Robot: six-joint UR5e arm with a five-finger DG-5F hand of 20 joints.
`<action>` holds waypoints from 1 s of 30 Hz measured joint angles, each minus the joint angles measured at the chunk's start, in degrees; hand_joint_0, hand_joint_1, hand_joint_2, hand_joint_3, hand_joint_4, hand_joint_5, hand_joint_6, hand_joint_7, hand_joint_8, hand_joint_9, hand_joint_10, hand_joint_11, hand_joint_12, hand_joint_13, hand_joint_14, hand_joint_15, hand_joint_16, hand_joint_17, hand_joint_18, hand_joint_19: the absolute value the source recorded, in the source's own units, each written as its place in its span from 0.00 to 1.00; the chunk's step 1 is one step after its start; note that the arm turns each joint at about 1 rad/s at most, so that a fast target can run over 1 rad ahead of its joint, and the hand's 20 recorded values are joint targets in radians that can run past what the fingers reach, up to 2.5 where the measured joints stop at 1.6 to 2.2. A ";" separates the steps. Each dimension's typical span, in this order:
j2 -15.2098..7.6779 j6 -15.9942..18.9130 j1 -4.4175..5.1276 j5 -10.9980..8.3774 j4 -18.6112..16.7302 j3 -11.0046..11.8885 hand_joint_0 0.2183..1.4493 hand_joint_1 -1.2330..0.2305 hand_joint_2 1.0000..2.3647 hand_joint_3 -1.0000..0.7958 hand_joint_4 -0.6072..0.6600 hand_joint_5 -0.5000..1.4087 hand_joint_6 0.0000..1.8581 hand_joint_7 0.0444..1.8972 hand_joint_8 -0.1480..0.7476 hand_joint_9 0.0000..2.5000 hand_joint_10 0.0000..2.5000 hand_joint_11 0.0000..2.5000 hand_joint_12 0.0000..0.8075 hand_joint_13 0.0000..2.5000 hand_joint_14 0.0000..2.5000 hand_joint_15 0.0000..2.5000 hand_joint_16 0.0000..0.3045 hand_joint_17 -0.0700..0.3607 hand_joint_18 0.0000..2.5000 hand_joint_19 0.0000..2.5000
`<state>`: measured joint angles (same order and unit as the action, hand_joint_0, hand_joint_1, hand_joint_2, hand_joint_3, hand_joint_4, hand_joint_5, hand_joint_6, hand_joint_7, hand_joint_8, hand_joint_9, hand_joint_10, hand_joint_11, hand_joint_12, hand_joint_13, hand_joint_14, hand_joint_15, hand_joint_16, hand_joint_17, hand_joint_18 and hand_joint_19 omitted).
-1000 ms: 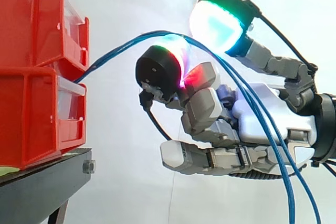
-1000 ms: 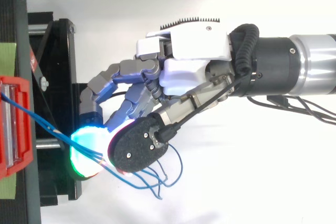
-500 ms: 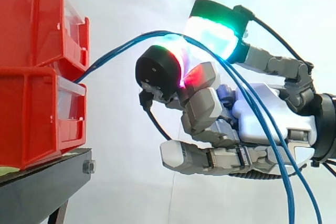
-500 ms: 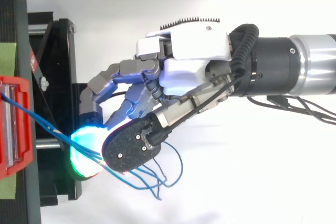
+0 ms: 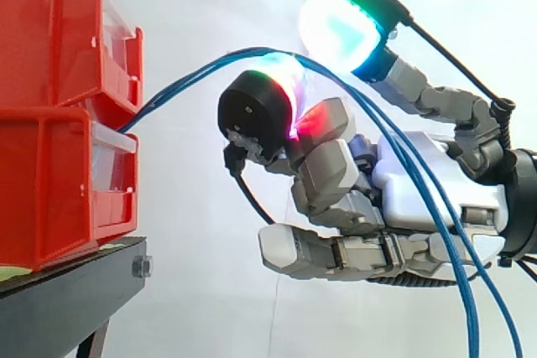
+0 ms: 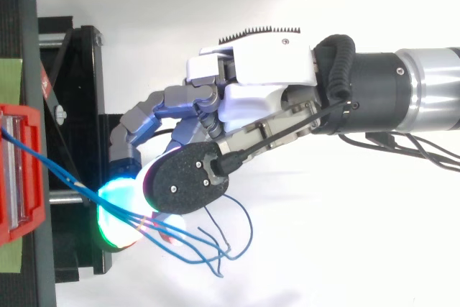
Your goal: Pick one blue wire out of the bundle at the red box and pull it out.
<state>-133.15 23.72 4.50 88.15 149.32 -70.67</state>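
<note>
A bundle of thin blue wires point(image 5: 180, 81) comes out of the front of the stacked red box point(image 5: 50, 123), which stands well apart from the hand point(image 5: 336, 169), on the side its tips point to. The wires climb in a shallow arch, pass between the hand's two lit fingertips, then hang steeply down in front of its palm. From above, they fan apart past the hand, their loose ends curling freely.
</note>
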 measured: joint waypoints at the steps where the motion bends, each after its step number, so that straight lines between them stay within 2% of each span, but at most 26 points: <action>1: 0.00 0.00 0.00 0.02 0.00 0.00 0.23 0.37 0.00 0.28 0.64 0.18 0.44 0.51 0.50 0.38 0.01 0.44 0.50 0.36 0.01 0.36 0.21 0.50 0.18 0.19; 6: 0.00 0.01 0.01 0.16 0.01 0.00 0.22 0.26 0.00 0.28 0.64 0.17 0.46 0.51 0.49 0.37 0.01 0.44 0.49 0.36 0.01 0.36 0.21 0.50 0.18 0.19; 10: 0.00 0.01 0.02 0.35 0.01 0.00 0.23 0.22 0.00 0.28 0.64 0.17 0.47 0.49 0.49 0.37 0.01 0.44 0.48 0.36 0.01 0.36 0.21 0.49 0.18 0.18; 19: 0.00 0.01 0.04 0.82 -0.03 0.01 0.31 0.25 0.00 0.28 0.61 0.18 0.48 0.54 0.47 0.38 0.01 0.45 0.45 0.36 0.01 0.36 0.19 0.46 0.18 0.18; 25: 0.00 0.01 0.01 1.41 -0.08 0.00 0.32 0.26 0.01 0.38 0.56 0.19 0.49 0.58 0.47 0.39 0.01 0.44 0.45 0.36 0.01 0.37 0.19 0.46 0.18 0.18; 30: 0.00 0.01 0.01 1.49 -0.09 0.00 0.32 0.27 0.01 0.40 0.53 0.18 0.49 0.60 0.47 0.39 0.01 0.45 0.45 0.36 0.01 0.37 0.19 0.46 0.19 0.19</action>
<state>-133.15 23.73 4.51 89.64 149.23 -70.67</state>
